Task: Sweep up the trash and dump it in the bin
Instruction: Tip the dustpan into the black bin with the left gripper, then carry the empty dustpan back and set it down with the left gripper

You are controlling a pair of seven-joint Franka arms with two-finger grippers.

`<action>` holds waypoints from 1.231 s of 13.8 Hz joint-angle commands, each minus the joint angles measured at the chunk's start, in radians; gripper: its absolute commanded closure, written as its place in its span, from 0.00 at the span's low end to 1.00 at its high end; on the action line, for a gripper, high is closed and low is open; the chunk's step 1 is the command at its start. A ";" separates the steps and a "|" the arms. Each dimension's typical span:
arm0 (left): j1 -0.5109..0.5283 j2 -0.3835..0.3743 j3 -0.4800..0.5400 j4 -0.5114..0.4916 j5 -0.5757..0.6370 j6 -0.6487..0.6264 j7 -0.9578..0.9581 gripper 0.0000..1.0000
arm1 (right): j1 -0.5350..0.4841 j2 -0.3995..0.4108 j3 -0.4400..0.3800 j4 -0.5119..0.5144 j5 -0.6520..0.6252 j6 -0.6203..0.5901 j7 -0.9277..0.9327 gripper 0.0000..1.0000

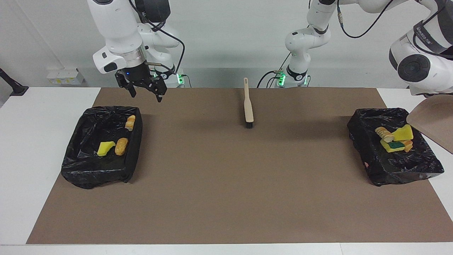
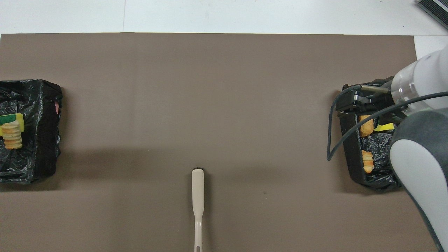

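The trash lies in two black bag-lined bins. In the bin [image 1: 396, 170] at the left arm's end are yellow sponge pieces [image 1: 402, 134] and bread lumps [image 1: 384, 134]. The beige dustpan [image 1: 434, 120] hangs tilted over this bin's outer edge on the left arm, bare of scraps; my left gripper is out of view. The bin [image 1: 92, 174] at the right arm's end holds a yellow sponge chunk [image 1: 105, 147] and two bread lumps [image 1: 121, 146]. My right gripper [image 1: 146, 95] hangs open and holds nothing, high up by that bin's inner edge.
The beige hand brush [image 1: 248, 106] lies on the brown mat [image 1: 226, 184] midway between the bins, handle toward the robots; it shows too in the overhead view as the brush [image 2: 197, 196]. There the right arm [image 2: 416, 164] covers much of its bin [image 2: 351, 164].
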 commanded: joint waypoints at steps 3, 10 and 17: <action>-0.057 0.020 0.008 0.094 0.005 -0.091 0.014 1.00 | 0.090 0.001 -0.101 0.019 -0.019 -0.007 -0.032 0.00; -0.119 0.016 -0.009 0.158 -0.223 -0.181 -0.056 1.00 | 0.080 -0.103 -0.098 -0.085 -0.016 -0.016 -0.110 0.00; -0.151 -0.016 -0.015 0.135 -0.887 -0.220 -0.691 1.00 | 0.070 -0.112 -0.117 -0.113 0.002 0.003 -0.115 0.00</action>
